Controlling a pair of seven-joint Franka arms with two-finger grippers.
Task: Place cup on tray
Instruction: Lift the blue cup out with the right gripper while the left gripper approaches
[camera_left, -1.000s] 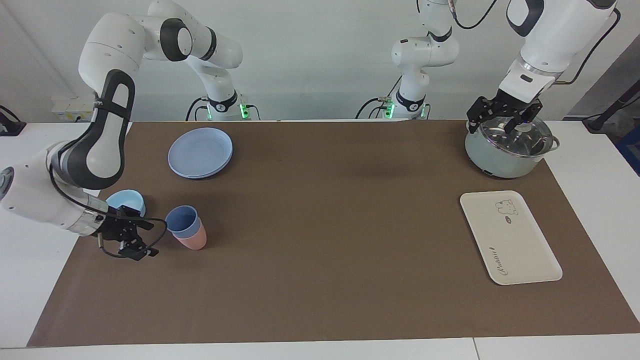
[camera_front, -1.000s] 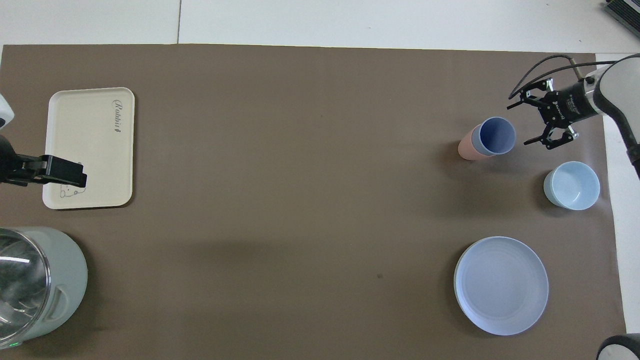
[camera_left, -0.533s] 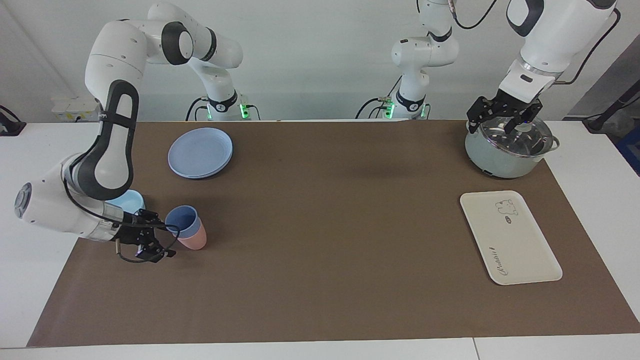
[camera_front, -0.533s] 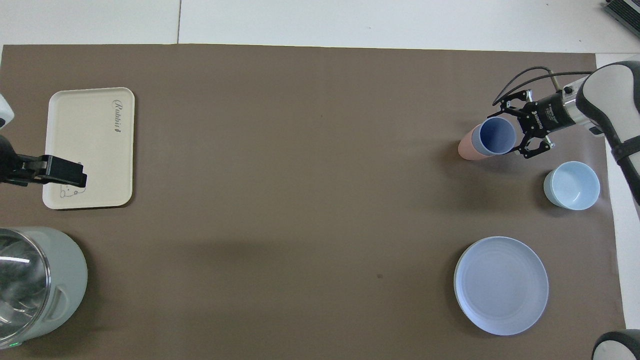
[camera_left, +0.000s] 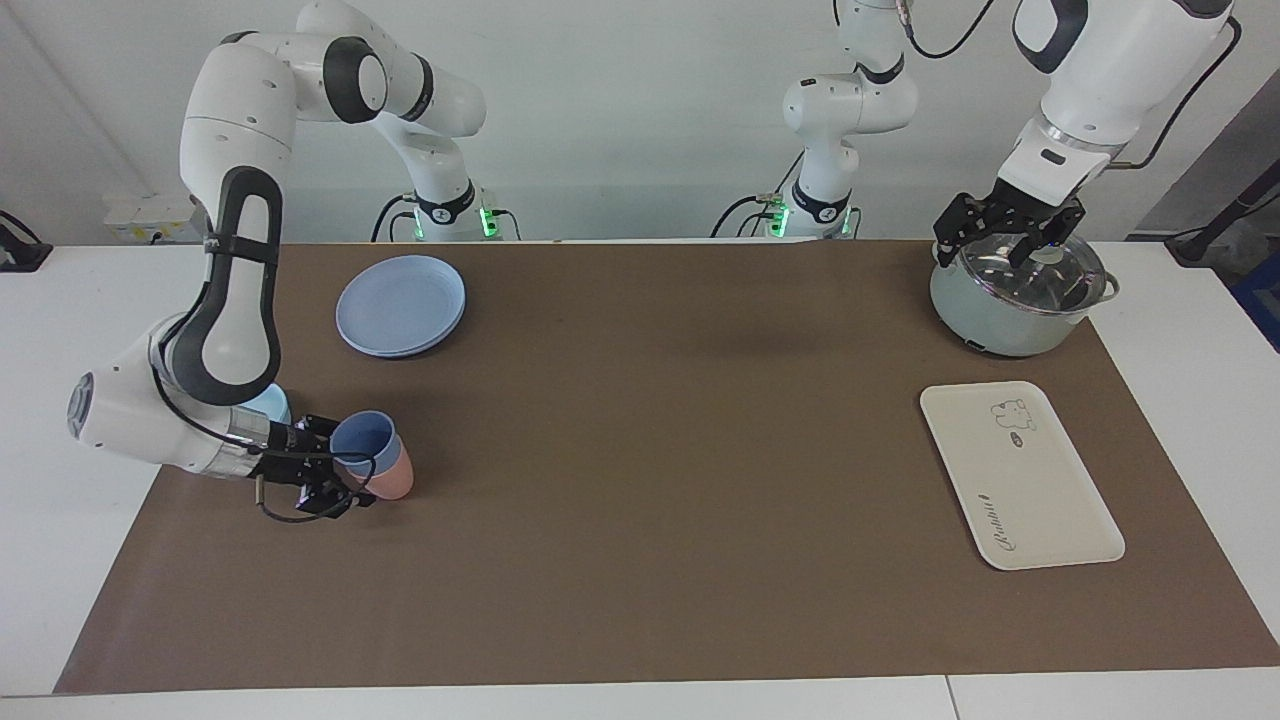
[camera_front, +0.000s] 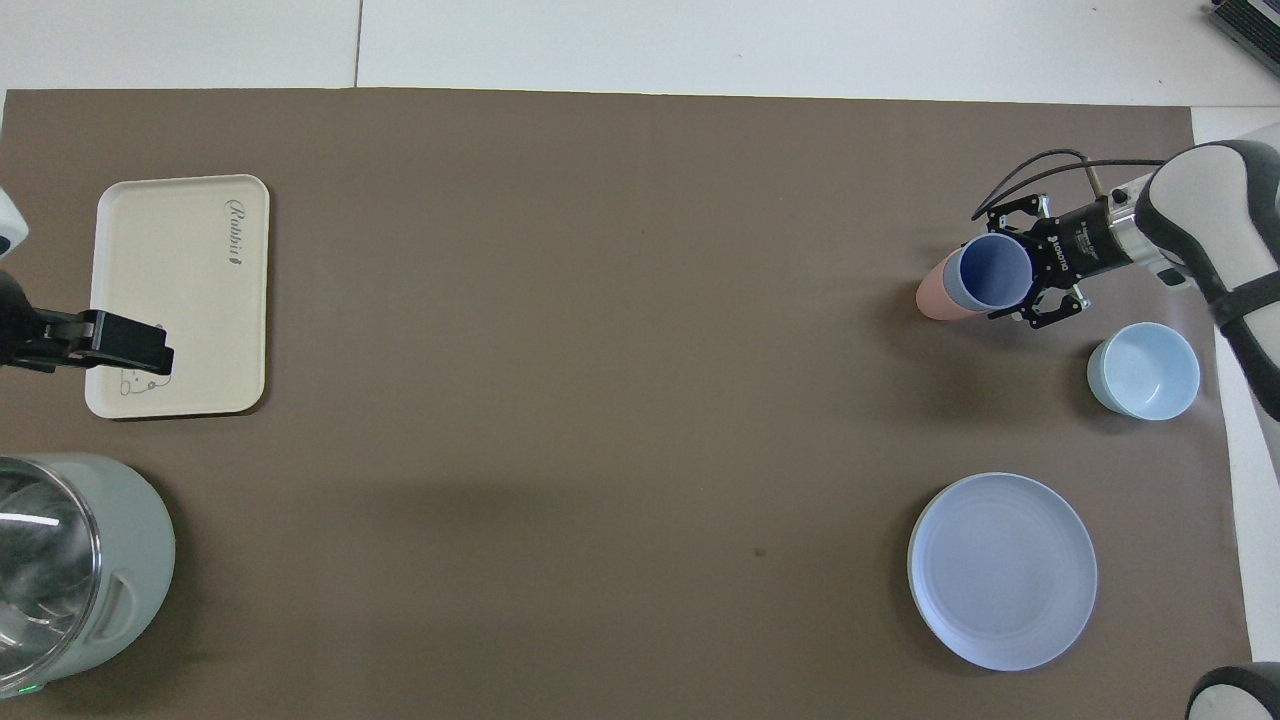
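The periwinkle-blue cup (camera_left: 362, 438) stands nested in a salmon-pink tumbler (camera_left: 392, 483) at the right arm's end of the table; it also shows in the overhead view (camera_front: 992, 272). My right gripper (camera_left: 345, 466) is low at the cup's rim, open, with one finger on each side of the cup (camera_front: 1008, 266). The cream tray (camera_left: 1040, 500) with its bear drawing lies flat and bare at the left arm's end (camera_front: 180, 300). My left gripper (camera_left: 1003, 240) waits open high above the tray's bear end.
A grey-green pot with a glass lid (camera_left: 1000, 320) stands nearer to the robots than the tray. A light-blue bowl (camera_left: 268, 405) sits close beside the right arm's wrist. A round blue plate (camera_left: 400, 305) lies nearer to the robots than the cup.
My right gripper has moved in from beside the stacked tumblers until its open fingers straddle the blue cup. The cup, the tray and the left arm have not moved.
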